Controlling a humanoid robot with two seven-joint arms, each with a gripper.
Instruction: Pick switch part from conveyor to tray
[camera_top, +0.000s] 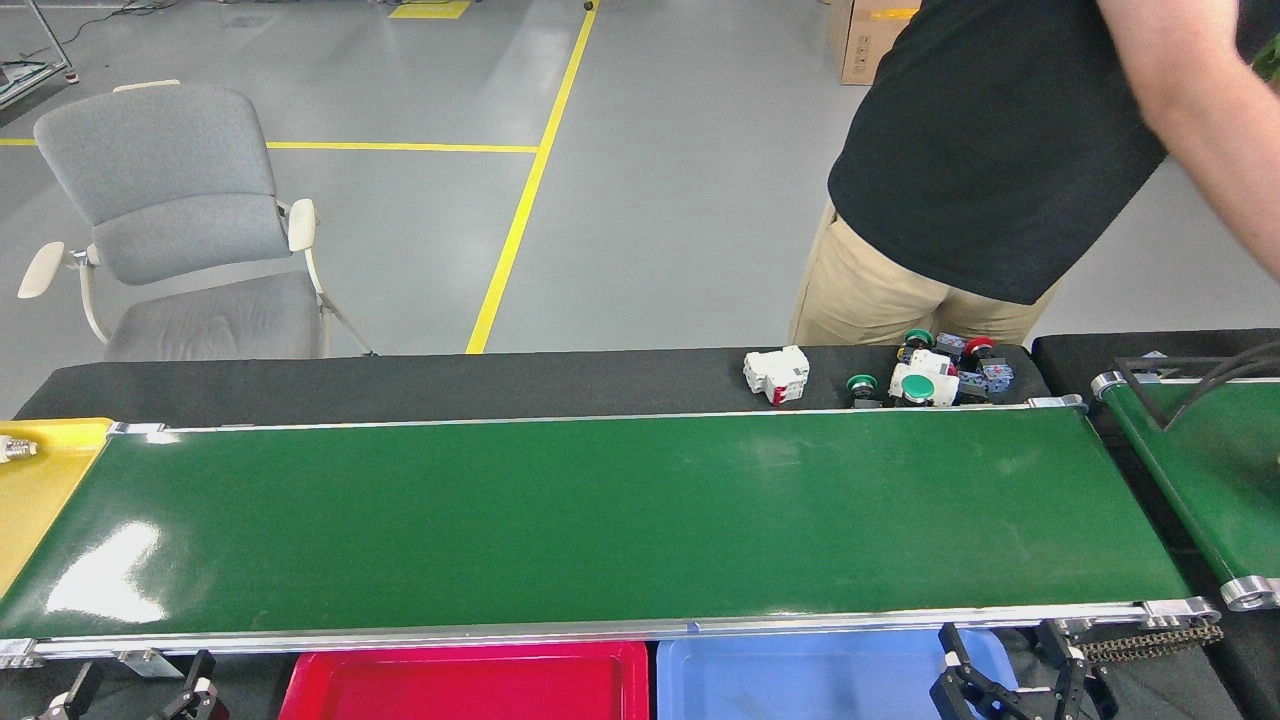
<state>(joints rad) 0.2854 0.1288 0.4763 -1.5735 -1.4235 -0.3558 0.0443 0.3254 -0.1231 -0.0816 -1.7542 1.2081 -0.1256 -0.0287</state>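
Conveyor (600, 520) spans nearly the full frame width, glossy dark green, silver rails on both long sides — belt surface bare.

Black desk (400, 385) strip runs along the conveyor's far rail. A person (990, 150) in a black shirt and tan trousers stands behind it at upper right, one bare arm reaching down past the right edge of the frame.

Grey chair (180, 220) on the floor, upper left. A second, narrower green belt (1200, 480) angles in at right, black cables across its top end.

Bottom edge, below the near rail: red tray (470, 685) at centre, blue tray (800, 685) just to its right, the two side by side. Yellow tray (40, 480) at the left end of the conveyor.

Switch parts (930, 375) sit in a cluster on the desk at upper right, just beyond the far rail — green and red push-buttons with white bodies. A separate white breaker-like part (777, 374) lies just left of the cluster, apart from it.

Right claw (1010, 665) low at the bottom right, over the blue tray's right edge, black fingers pointing up, spread apart, gripping nothing. Left claw (140, 690) at bottom left, only finger tips showing at the frame edge; these also stand apart and empty.
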